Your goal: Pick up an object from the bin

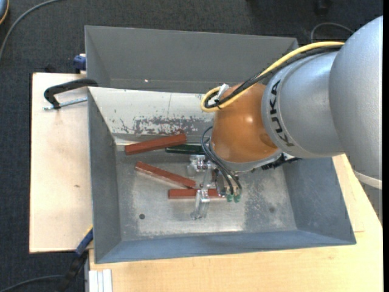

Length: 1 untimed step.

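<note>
The gripper (202, 194) is low in the bin (182, 53) — short red bar (181, 194) just left, its end touching it; open or closed, cannot tell.

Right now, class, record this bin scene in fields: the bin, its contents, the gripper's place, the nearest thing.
bin: grey metal
upper bar: red-brown, near the far wall
green thing: dark, at upper bar's right end
middle bar: red-brown, slanted
short bar: red-brown, level, front-most
gripper: at the short bar's right end

Pincer (202, 194) low at short red-brown bar (181, 194), centre of bin (152, 224).
</note>
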{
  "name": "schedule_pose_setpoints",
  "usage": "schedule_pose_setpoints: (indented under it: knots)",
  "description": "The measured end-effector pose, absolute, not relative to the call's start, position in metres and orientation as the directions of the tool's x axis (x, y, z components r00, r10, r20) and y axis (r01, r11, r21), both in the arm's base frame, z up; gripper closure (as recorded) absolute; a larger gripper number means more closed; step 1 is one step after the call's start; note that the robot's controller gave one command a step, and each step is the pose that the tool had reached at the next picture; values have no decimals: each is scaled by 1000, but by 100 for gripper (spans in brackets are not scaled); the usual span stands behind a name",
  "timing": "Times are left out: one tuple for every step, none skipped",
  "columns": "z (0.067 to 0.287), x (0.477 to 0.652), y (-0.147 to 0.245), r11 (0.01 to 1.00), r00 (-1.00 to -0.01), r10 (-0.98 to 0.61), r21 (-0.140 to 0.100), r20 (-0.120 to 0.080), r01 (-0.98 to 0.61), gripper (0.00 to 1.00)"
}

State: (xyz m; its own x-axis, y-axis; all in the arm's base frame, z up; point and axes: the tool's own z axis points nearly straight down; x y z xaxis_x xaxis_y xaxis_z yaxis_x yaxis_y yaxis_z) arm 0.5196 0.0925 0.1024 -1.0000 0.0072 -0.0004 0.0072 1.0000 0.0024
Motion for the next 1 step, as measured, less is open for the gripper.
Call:
schedule_pose_setpoints:
  knots:
    - [101, 515, 90, 999, -999, 35, 2, 0, 35, 0]
